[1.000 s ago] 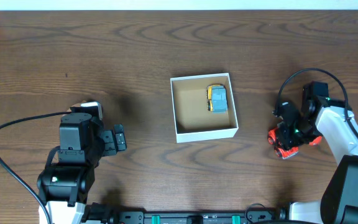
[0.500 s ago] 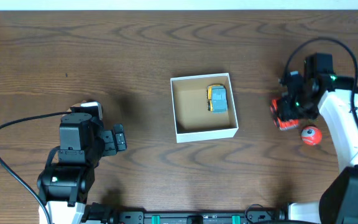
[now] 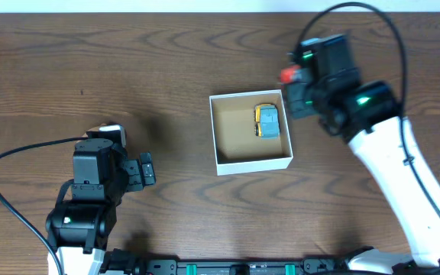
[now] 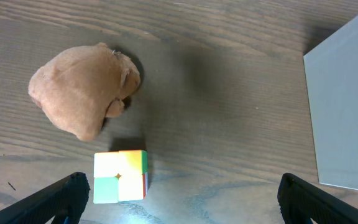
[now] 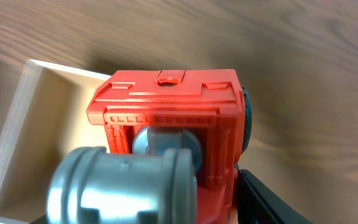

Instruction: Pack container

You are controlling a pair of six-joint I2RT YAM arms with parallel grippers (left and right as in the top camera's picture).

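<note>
Right tool point(image 3: 296, 80), clamped on a red truck point(image 5: 173, 124), hangs by the far right corner of the square, upward-open container point(image 3: 254, 163). A blue-yellow toy point(image 3: 266, 121) lies inside. Left tool point(image 3: 145, 169) gapes near plush point(image 4: 82, 90) and cube point(image 4: 120, 177).

Overhead cam straight down on table point(image 3: 166, 61); wrist cams close; container point(image 3: 231, 134) in all.

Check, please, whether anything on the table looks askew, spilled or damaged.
Nothing stands out. The container sits upright and intact with a blue-and-yellow toy inside, and the right gripper holds a red toy vehicle near its corner.
</note>
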